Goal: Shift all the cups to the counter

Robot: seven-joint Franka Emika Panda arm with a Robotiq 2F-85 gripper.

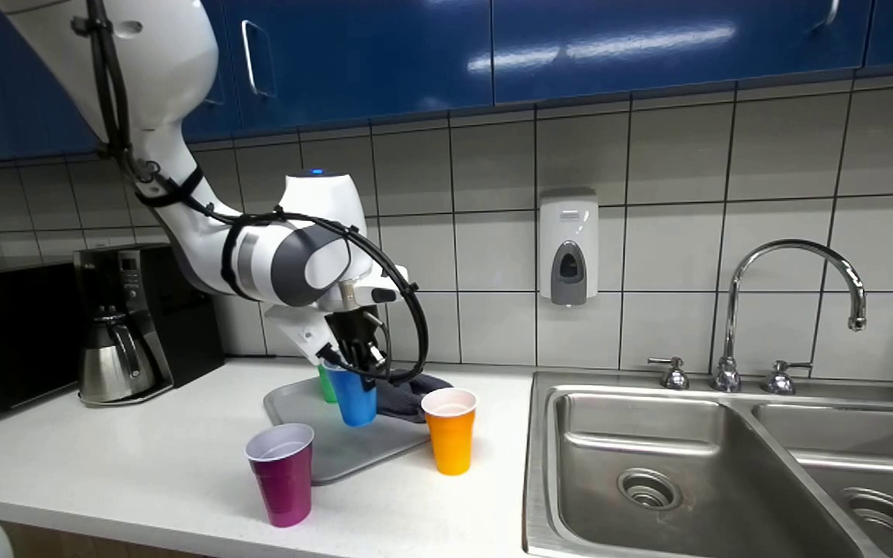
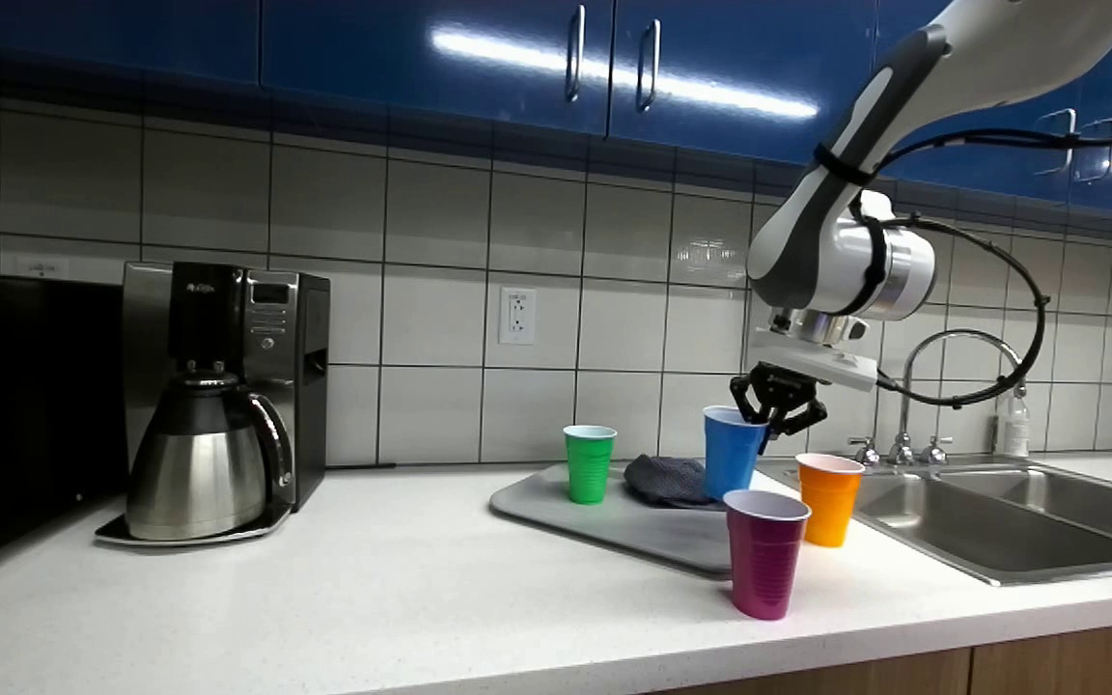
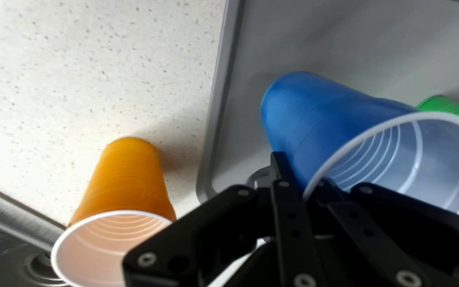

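The blue cup is upright, over or on the grey tray; I cannot tell whether it touches. My gripper is shut on its rim wall. In the wrist view one finger lies outside the blue cup and the other reaches inside. The green cup stands on the tray; in an exterior view the blue cup partly hides the green cup. The orange cup and the magenta-purple cup stand upright on the off-white counter.
The grey tray lies on the counter with a dark cloth at its back. The steel double sink is beside the orange cup. A coffee maker with a steel pot stands near the wall. Blue cabinets hang above.
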